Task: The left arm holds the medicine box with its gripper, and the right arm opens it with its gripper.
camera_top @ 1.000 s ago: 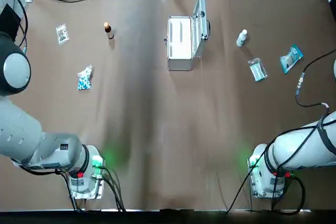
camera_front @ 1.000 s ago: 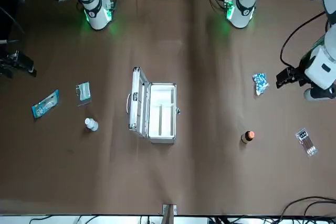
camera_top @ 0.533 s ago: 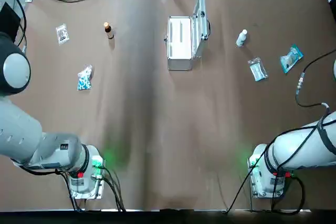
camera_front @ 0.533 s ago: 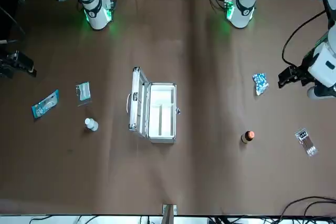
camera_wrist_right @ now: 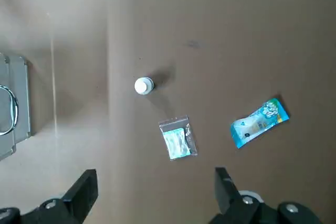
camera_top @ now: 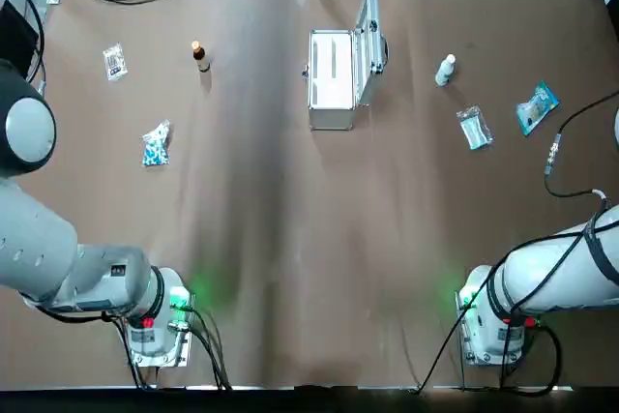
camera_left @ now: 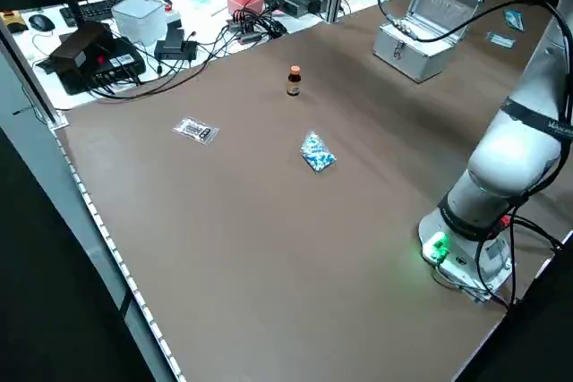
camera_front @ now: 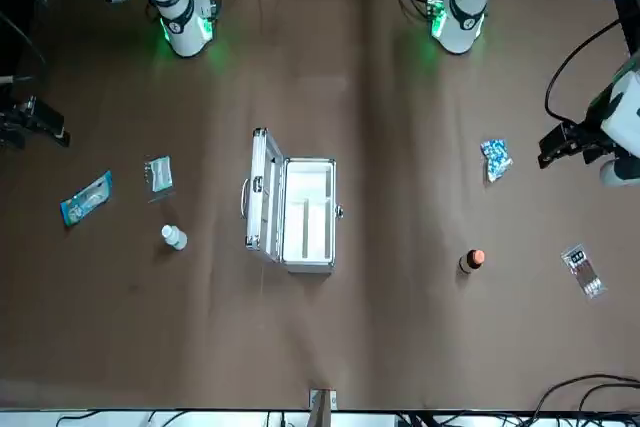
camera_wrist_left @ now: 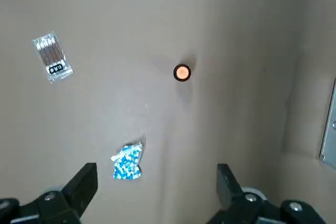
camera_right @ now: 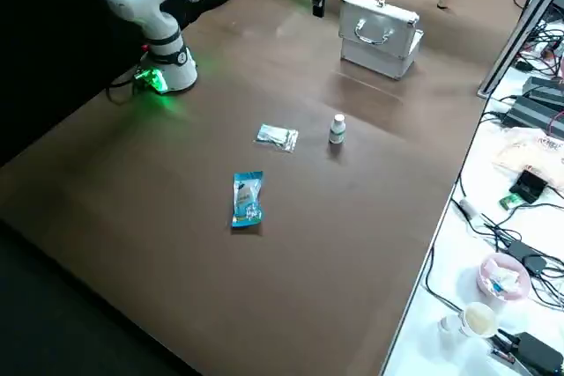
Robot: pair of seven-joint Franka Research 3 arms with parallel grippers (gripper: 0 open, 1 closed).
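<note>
The medicine box (camera_top: 334,79) stands between the left bottle (camera_top: 199,55) and the right bottle (camera_top: 445,70).

The left gripper (camera_wrist_left: 155,176) hangs spread above a blue-white packet (camera_wrist_left: 127,161), an orange-capped bottle (camera_wrist_left: 182,72) farther off.

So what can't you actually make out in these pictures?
- Print on the clear packet: too small in every view.
- Label on the brown bottle: too small, top view.
- Inside the medicine box: right side view, hidden behind its raised lid.
- Left gripper and right gripper: wrist views, bottom edge cuts off all but the open fingers.
</note>
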